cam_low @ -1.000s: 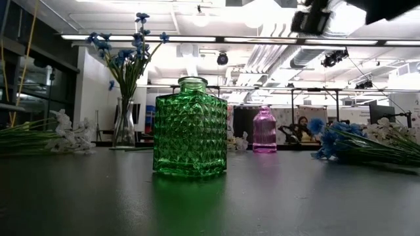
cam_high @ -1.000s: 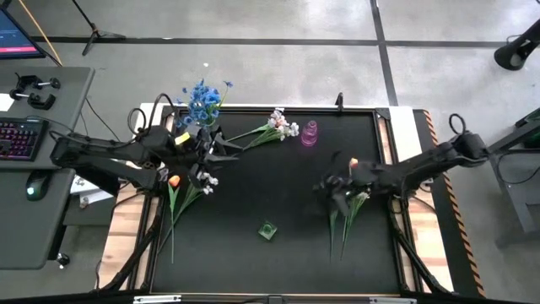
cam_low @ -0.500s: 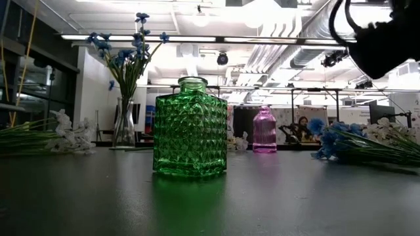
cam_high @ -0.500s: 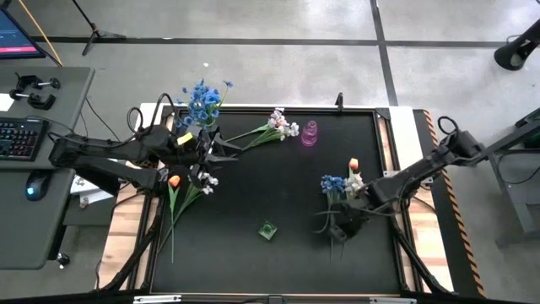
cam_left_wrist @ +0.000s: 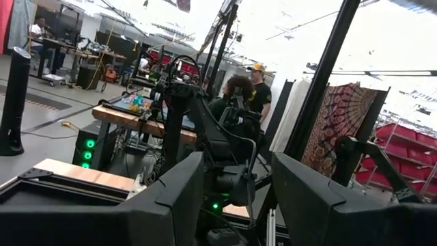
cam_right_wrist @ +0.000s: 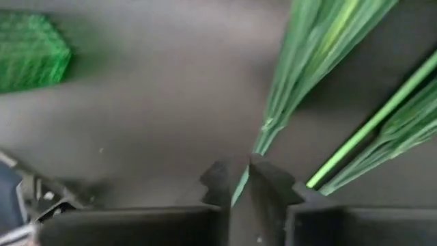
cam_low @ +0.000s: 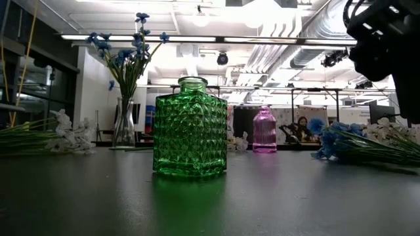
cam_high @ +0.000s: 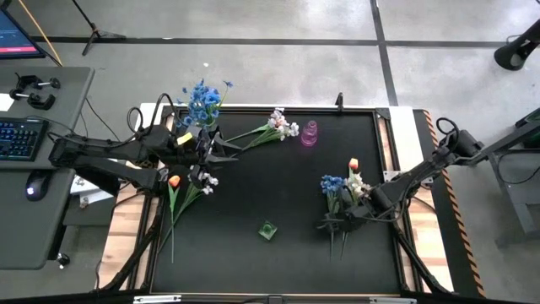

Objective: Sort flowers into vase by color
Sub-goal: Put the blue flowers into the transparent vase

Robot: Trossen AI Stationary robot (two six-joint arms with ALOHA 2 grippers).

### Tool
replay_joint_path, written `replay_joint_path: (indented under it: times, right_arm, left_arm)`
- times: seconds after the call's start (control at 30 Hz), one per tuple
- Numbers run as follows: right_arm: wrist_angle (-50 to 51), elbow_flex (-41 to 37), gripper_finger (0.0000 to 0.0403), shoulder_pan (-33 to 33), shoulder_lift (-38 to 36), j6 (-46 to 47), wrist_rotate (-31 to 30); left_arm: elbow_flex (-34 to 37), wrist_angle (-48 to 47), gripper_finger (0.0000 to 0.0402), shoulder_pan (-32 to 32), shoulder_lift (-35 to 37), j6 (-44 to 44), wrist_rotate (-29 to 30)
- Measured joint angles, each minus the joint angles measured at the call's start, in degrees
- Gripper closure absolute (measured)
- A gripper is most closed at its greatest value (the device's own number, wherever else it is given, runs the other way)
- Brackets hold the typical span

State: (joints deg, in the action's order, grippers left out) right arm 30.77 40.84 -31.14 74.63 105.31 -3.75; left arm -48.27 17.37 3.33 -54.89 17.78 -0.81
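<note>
A bunch of flowers (cam_high: 339, 184) with blue, white and one orange head lies at the table's right, its green stems (cam_high: 342, 241) pointing to the near edge. My right gripper (cam_high: 340, 223) points down over those stems, its fingers a narrow gap apart; a green leaf tip (cam_right_wrist: 240, 184) shows in the gap. Blue flowers (cam_high: 201, 101) stand in a clear vase (cam_low: 123, 122) at the far left. My left gripper (cam_high: 211, 154) hovers open beside that vase with nothing between its fingers (cam_left_wrist: 177, 198). A green vase (cam_high: 268, 230) and a pink vase (cam_high: 310, 133) stand with no flowers in them. My right gripper comes at the stems from above, slanting down, with the leaf tip (cam_right_wrist: 240, 184) in the narrow gap between its fingers. I cannot tell whether the fingers touch it. The stems lie flat on the table.
White flowers (cam_high: 278, 125) lie at the far middle. An orange tulip (cam_high: 175, 180) and white blossoms (cam_high: 207, 179) lie near the left edge. The black mat between the green vase and the right bunch is bare. People and gear show beyond the table.
My right gripper has gone down and toward the table's near edge, from over the flower heads to over their stems, tipping to point downward. The blue, white and orange heads now show uncovered. The flowers lie where they were.
</note>
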Motion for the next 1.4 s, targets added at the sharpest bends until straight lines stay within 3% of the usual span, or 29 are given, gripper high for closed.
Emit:
replay_joint_path:
  times: [0.33, 0.57, 0.73, 0.83, 0.93, 1.03, 1.1, 1.2, 1.4]
  right_arm:
    - [1.57, -0.04, 0.0184, 0.42, 3.64, 1.27, 0.76]
    - [-1.91, -0.06, 0.0159, 2.26, 9.74, 1.35, 0.77]
    - [-3.44, 0.1, 0.0178, 3.86, 12.04, 1.99, 1.26]
    - [-2.84, 0.13, 0.0212, 4.09, 12.52, 2.88, 0.78]
    - [-2.23, 0.09, 0.0276, 3.93, 12.57, 2.91, -0.63]
    - [-1.54, 0.34, 0.0367, 3.93, 12.48, 2.06, -2.84]
    - [-0.6, 1.64, 0.0388, 4.12, 12.07, 0.01, -6.46]
    - [1.44, 4.76, 0.0384, 4.12, 9.33, -2.56, -11.79]
    - [0.9, 11.63, 0.0395, 5.18, 1.99, -14.59, -37.61]
  left_arm:
    - [0.02, -0.06, 0.0243, -0.02, 1.15, -0.1, -0.01]
    - [0.02, 0.02, 0.0243, -0.04, 2.77, -2.54, -0.01]
    - [0.02, -0.1, 0.0243, -0.53, 3.1, -2.61, -0.01]
    - [0.02, -0.55, 0.0243, -1.16, 3.1, -2.64, 0.0]
    - [0.02, -3.11, 0.0243, -1.94, 3.1, -3.48, 0.03]
    - [0.02, -6.62, 0.0243, -2.55, 3.1, -4.23, 0.11]
    - [0.02, -9.21, 0.0243, -2.82, 3.1, -4.5, 0.23]
    - [0.02, -14.11, 0.0243, -3.26, 3.1, -4.52, 0.9]
    - [0.14, -24.95, 0.0243, -3.39, 0.13, -4.27, 6.33]
